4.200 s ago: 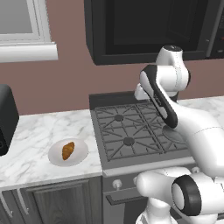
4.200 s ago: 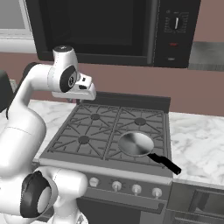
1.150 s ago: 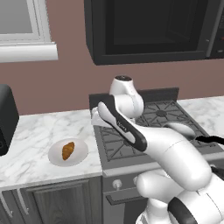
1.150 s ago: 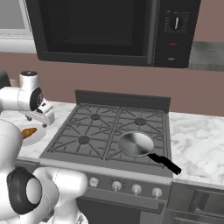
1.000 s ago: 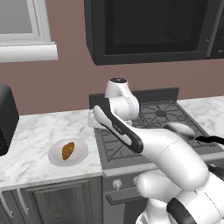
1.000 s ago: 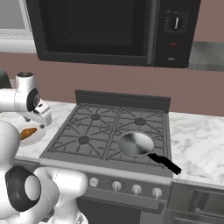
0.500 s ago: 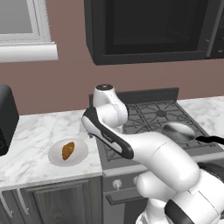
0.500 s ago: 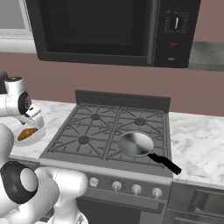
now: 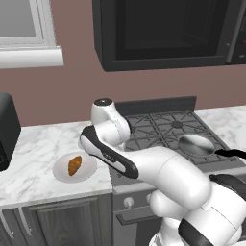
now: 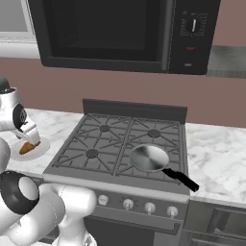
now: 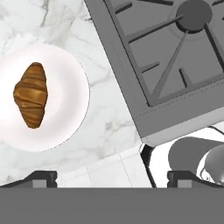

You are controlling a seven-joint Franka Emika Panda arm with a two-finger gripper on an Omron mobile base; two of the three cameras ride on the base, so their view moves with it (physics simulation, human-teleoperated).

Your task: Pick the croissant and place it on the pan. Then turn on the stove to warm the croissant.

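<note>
The croissant (image 11: 30, 100) lies golden-brown on a round white plate (image 11: 74, 83), left of the stove (image 11: 175, 57). My gripper (image 11: 113, 179) hangs open and empty above the marble counter, between the plate and the stove's front left corner. Its fingertips (image 11: 41, 177) stand wide apart, and the croissant is off to one side of them. From the base, the croissant (image 9: 74, 165) (image 10: 28, 147) rests on the plate (image 9: 57, 173), with my hand just above it. The shiny pan (image 9: 196, 144) (image 10: 149, 158) sits on the stove's (image 10: 96, 144) front right burner, its black handle (image 10: 182, 180) pointing right.
A black microwave (image 9: 163, 33) (image 10: 105, 29) hangs over the stove. Silver knobs (image 10: 150, 207) line the stove's front. A black appliance (image 9: 7, 129) stands at the counter's far left, below a window (image 9: 24, 24). Marble counter (image 10: 216, 158) continues right of the stove.
My arm has swung left from above the stove to the counter beside the plate, lowering toward it. The gripper stayed open. Croissant and pan have not moved.
</note>
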